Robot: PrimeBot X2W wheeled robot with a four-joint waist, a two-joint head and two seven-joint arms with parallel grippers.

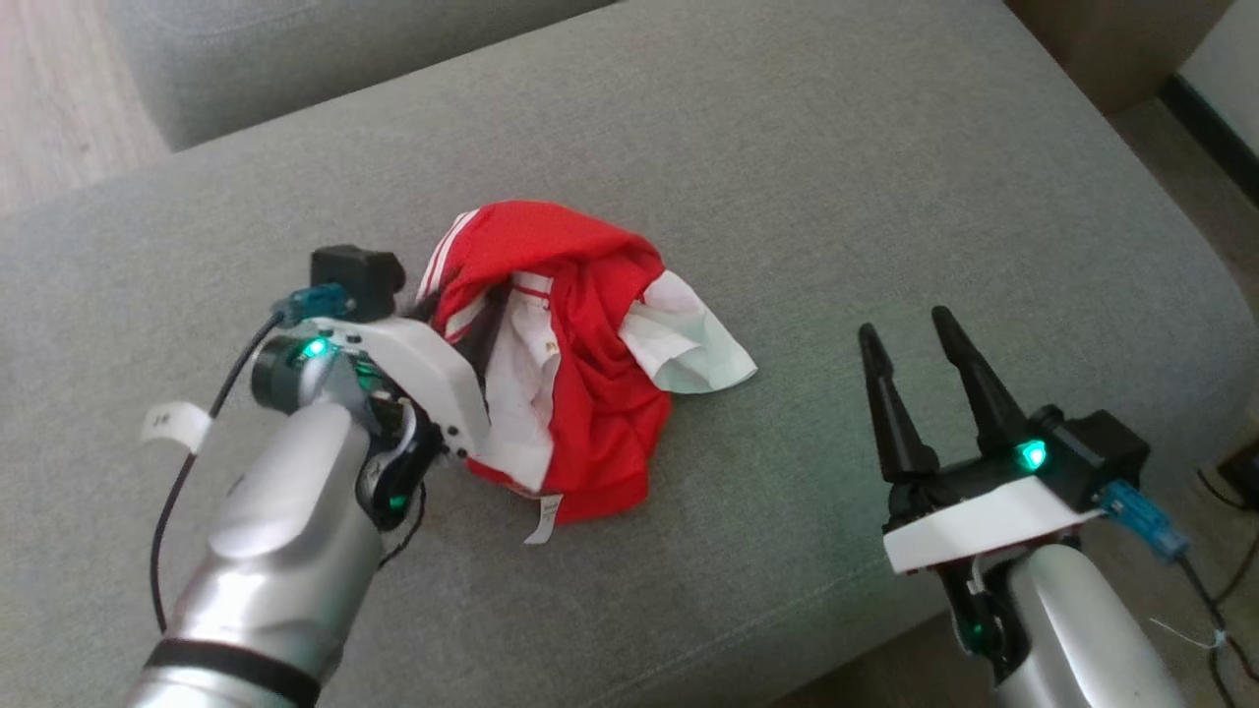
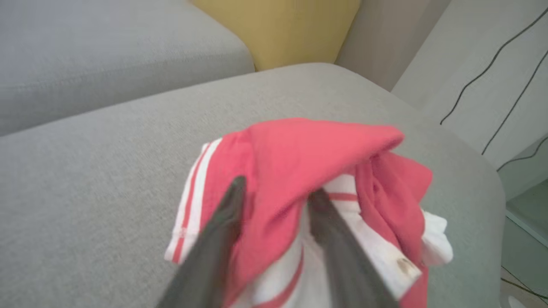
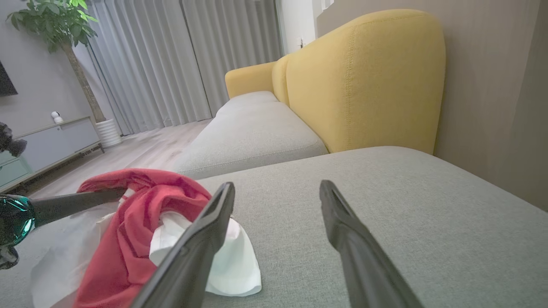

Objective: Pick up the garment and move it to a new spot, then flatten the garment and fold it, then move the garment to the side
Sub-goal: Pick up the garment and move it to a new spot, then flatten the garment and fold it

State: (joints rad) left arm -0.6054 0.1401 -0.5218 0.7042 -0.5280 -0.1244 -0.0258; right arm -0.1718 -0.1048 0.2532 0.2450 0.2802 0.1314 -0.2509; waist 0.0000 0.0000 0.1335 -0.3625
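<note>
jersey (image 1: 590,393): red-and-white, soft, bunched up on grey woven sofa cushion (image 1: 787,197)
long axis: roughly near-to-far, white flap (image 1: 689,349) poked rightward
left gripper (image 2: 276,188): parted, jersey draped between
right gripper (image 1: 905,323): spread, nothing held

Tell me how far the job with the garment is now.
Done: nothing sure; the crumpled red-and-white fabric garment lies on the grey fabric sofa cushion. In hand: the left gripper, jaws apart, straddles a red fold. The right gripper is open. Left: flattening, folding, moving aside.
</note>
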